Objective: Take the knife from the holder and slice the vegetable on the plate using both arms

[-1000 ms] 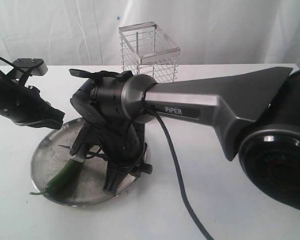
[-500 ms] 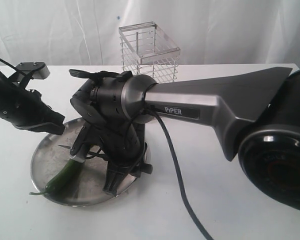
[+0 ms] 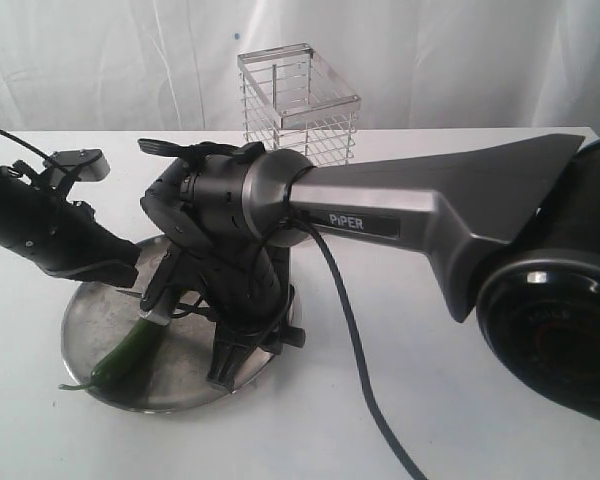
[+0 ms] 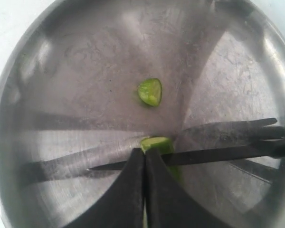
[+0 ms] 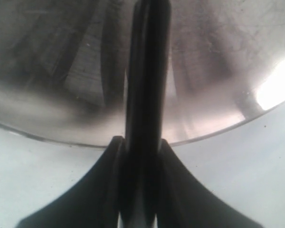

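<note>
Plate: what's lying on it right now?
A green chili pepper, one cut slice lying apart from it, and the black knife, its blade across the pepper near its cut end. The right arm covers much of the plate in the exterior view.

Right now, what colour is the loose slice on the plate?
Pale green slice, best seen in the left wrist view.

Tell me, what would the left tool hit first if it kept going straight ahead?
Probably the green chili, whose cut end lies just past the left tool's closed tips, where the knife blade crosses. Depth is unclear; they may already touch. Behind them is the plate.
</note>
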{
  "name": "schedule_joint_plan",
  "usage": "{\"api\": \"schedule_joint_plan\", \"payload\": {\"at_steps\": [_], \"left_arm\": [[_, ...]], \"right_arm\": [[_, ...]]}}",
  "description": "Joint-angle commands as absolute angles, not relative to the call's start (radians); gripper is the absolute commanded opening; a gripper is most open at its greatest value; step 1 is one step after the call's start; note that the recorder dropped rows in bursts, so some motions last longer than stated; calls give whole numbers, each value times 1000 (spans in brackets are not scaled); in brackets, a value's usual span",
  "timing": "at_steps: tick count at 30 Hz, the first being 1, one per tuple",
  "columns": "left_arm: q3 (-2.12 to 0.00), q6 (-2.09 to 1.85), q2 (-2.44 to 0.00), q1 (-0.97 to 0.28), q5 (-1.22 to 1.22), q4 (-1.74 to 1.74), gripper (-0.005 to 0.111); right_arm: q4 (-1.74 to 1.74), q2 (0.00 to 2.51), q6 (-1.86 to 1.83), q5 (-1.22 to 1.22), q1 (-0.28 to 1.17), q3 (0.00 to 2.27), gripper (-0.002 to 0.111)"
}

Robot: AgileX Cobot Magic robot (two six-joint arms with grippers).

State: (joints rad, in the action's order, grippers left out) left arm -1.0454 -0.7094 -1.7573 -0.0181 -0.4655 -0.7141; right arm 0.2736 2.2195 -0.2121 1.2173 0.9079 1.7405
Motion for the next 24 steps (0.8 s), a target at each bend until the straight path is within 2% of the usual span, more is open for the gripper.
{"api": "schedule_joint_plan", "payload": {"at_steps": [1,11,18,24], "left_arm": [[-1037,-752,-1797,-24,-471,-775,0],[-1037,-834,-2003,-24,-403,-828,0],[-1080,-834,-1860,-23,-473,-833,0],[-1080,-794,-1667,-23,-417,-753,0]], "right_arm": [[284,2215,-231,1221,911,1736,0],[284,2215,-239,1221,911,1736,0],[295,2215,-239,1221,911,1736,0],[336,2187,-203,1221,911,1736,0]]}}
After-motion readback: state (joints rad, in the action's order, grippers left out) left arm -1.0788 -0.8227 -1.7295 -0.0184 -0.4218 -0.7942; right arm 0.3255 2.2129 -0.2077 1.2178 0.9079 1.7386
